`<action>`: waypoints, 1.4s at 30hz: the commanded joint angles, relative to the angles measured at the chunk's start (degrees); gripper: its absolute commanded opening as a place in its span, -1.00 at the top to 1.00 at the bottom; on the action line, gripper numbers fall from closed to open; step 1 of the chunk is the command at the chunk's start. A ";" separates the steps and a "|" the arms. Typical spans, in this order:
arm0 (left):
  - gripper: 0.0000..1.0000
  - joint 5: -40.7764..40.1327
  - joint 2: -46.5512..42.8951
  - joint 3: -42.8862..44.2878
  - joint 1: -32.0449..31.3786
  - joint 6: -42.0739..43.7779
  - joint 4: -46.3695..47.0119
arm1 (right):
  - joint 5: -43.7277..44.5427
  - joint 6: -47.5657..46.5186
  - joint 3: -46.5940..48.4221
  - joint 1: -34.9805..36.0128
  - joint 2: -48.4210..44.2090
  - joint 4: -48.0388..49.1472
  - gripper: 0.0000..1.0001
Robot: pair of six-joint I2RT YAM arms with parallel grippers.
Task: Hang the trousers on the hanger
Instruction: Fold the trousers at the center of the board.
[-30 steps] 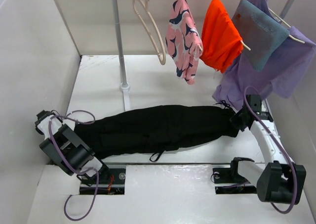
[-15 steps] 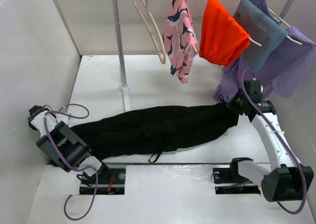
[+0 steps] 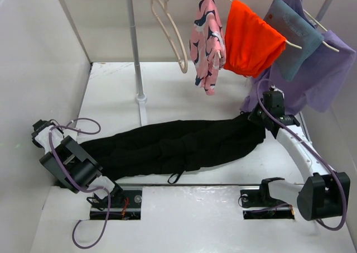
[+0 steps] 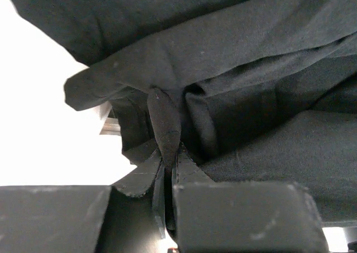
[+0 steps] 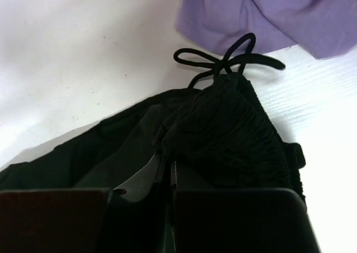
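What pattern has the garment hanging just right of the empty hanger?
Pink with dark blue and white shapes; the garment shows best in the top view.

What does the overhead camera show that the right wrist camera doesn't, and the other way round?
Overhead only: the bare pale beige wooden hanger on the rail, the pink patterned garment and orange garment. Right wrist only: the thin black drawstring bow at the gathered waistband. Both: the black soft-fabric trousers and the purple cloth.
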 commanded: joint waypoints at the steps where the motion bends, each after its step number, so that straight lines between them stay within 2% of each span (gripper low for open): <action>1: 1.00 -1.29 -1.62 -0.82 0.47 1.04 0.16 | -0.41 -2.04 -0.52 0.33 -0.94 9.42 1.00; 5: 1.00 -0.59 -1.63 -0.82 0.47 1.04 0.16 | 2.85 -2.57 0.01 1.12 0.46 12.07 1.00; 7: 1.00 -2.78 -1.63 -1.96 0.47 1.56 0.16 | -0.38 -2.57 0.62 -1.06 1.00 12.59 1.00; 10: 1.00 -5.15 -2.15 -4.15 1.78 2.70 2.09 | -4.53 -1.44 0.62 -1.69 -3.47 10.24 1.00; 11: 1.00 -5.68 -2.16 -5.20 1.79 2.71 2.96 | -2.44 0.83 -1.90 -1.69 -5.92 8.48 1.00; 12: 1.00 -6.47 -2.16 -5.82 2.31 3.23 3.84 | 3.32 7.82 -3.40 -1.69 -11.34 6.20 1.00; 13: 1.00 -6.48 -2.16 -6.44 2.31 3.23 3.85 | 4.77 11.63 -5.16 -2.47 -14.01 3.31 1.00; 16: 1.00 -7.01 -1.02 -8.37 2.84 3.23 5.25 | 3.73 16.92 -13.16 -4.59 -21.84 -1.55 1.00; 17: 1.00 -7.01 -1.01 -8.38 2.84 2.62 5.26 | 3.73 18.59 -14.48 -5.46 -22.73 -5.65 0.94; 18: 1.00 -7.01 -0.14 -8.90 2.84 2.10 5.26 | 3.73 19.74 -16.23 -6.60 -22.73 -7.60 0.84; 19: 1.00 -7.01 0.65 -8.91 2.84 2.09 5.26 | 3.73 20.62 -17.03 -7.31 -23.26 -9.19 0.35; 21: 1.00 -7.53 0.66 -8.91 2.84 2.09 5.26 | 0.67 21.16 -18.36 -8.45 -22.65 -11.47 -0.22; 22: 1.00 -7.53 0.66 -8.91 2.84 2.09 5.26 | 0.14 21.68 -18.88 -8.46 -21.34 -12.45 -0.59; 26: 1.00 -7.53 0.66 -8.38 2.84 2.61 5.26 | -1.62 24.67 -18.89 -8.46 -17.65 -15.18 -0.99; 30: 1.00 -7.53 0.66 -8.38 2.84 2.62 5.26 | -4.43 26.25 -16.61 -8.46 -15.18 -19.22 -0.99; 34: 1.00 -7.53 0.13 -8.38 2.84 2.62 4.73 | -8.13 26.86 -18.79 -8.46 -15.18 -12.39 -0.99; 36: 1.00 -7.53 0.13 -9.52 2.84 3.15 5.26 | -9.45 27.40 -20.73 -9.68 -12.38 -6.67 -0.99; 39: 1.00 -8.24 0.13 -10.14 2.84 3.15 5.87 | -9.45 27.40 -20.73 -10.22 -5.71 -2.62 -0.99; 41: 1.00 -8.24 0.13 -10.66 2.84 3.15 6.40 | -9.45 26.01 -18.90 -10.74 2.81 -2.08 -0.99; 42: 0.89 -8.24 0.13 -10.66 3.36 3.15 7.01 | -9.97 24.86 -16.19 -10.74 5.19 -2.08 -0.96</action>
